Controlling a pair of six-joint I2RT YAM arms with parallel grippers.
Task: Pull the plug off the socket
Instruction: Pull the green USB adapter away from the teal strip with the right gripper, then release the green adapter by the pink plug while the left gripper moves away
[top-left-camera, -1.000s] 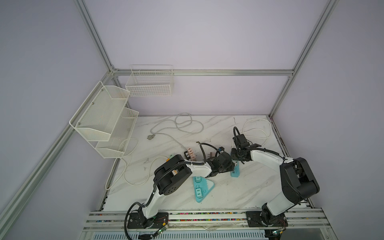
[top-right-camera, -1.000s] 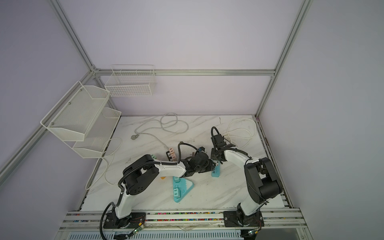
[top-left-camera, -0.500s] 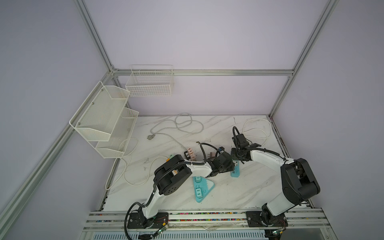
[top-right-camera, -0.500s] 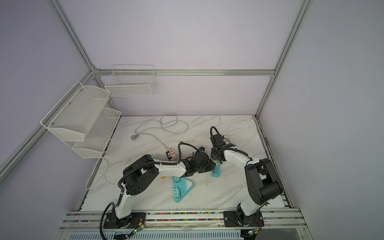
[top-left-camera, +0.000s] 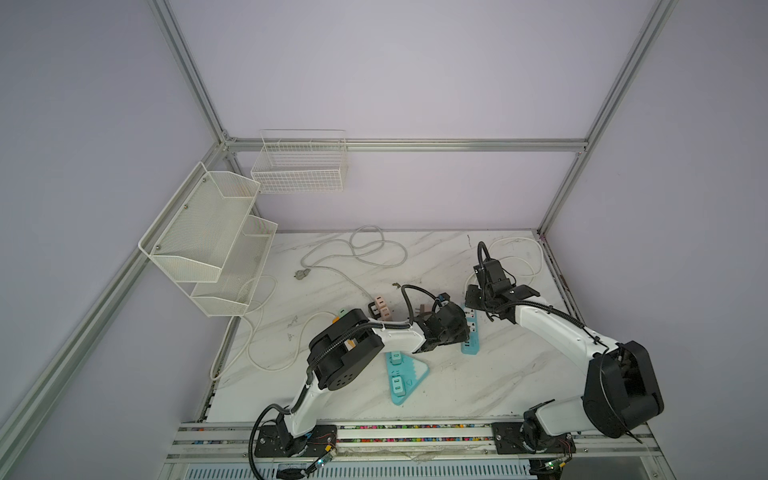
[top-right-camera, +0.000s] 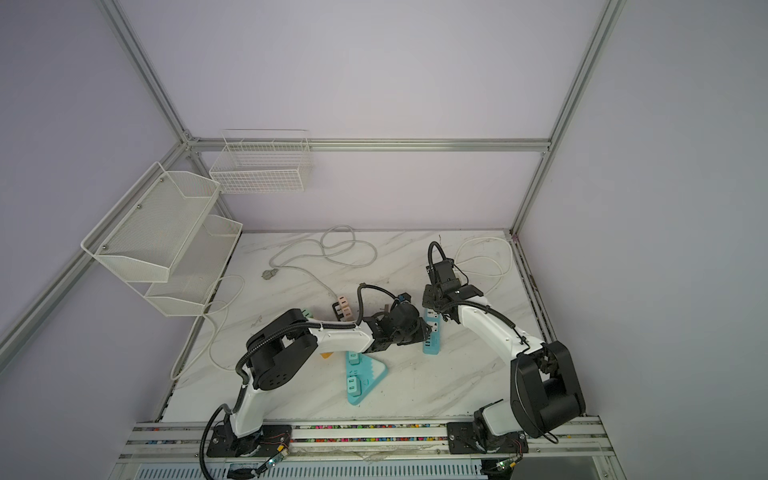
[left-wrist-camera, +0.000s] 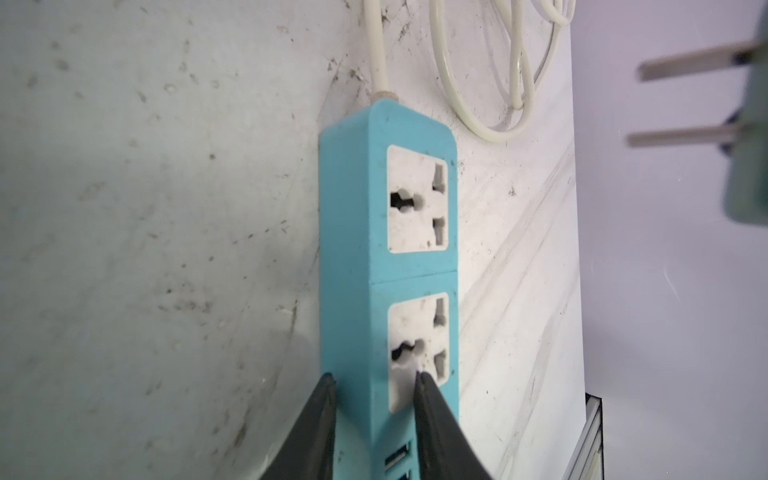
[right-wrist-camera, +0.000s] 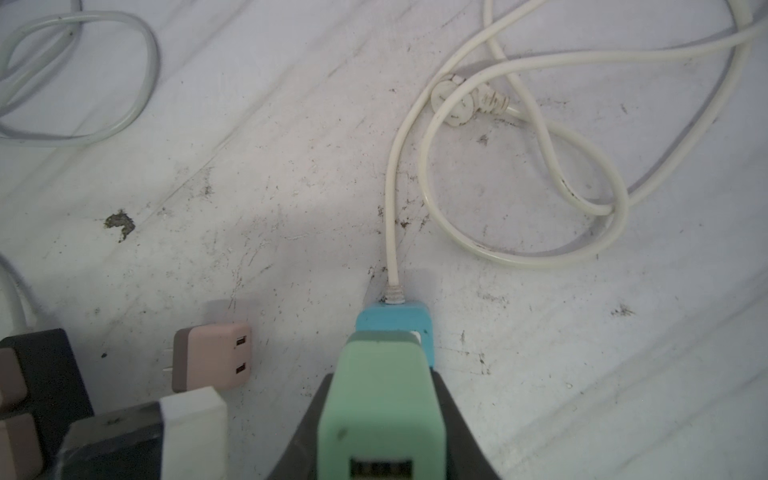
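Observation:
The socket (left-wrist-camera: 411, 270) is a blue power strip lying on the marble table, seen in both top views (top-left-camera: 471, 338) (top-right-camera: 432, 340). My left gripper (left-wrist-camera: 374, 378) is shut on its near end, one finger on each long side. Both outlets in the left wrist view are empty. The plug (right-wrist-camera: 380, 407) is a pale green adapter held in my shut right gripper (right-wrist-camera: 380, 374), just above the strip's cord end (right-wrist-camera: 395, 320). Its two metal prongs (left-wrist-camera: 690, 66) hang free in the air, clear of the socket.
A teal triangular power strip (top-left-camera: 401, 374) lies in front of the left arm. A pink adapter (right-wrist-camera: 212, 357) and a black strip holding adapters (top-left-camera: 380, 309) sit left of the socket. White cords (right-wrist-camera: 540, 166) (top-left-camera: 365, 249) loop behind. Wire shelves (top-left-camera: 208, 232) hang on the left.

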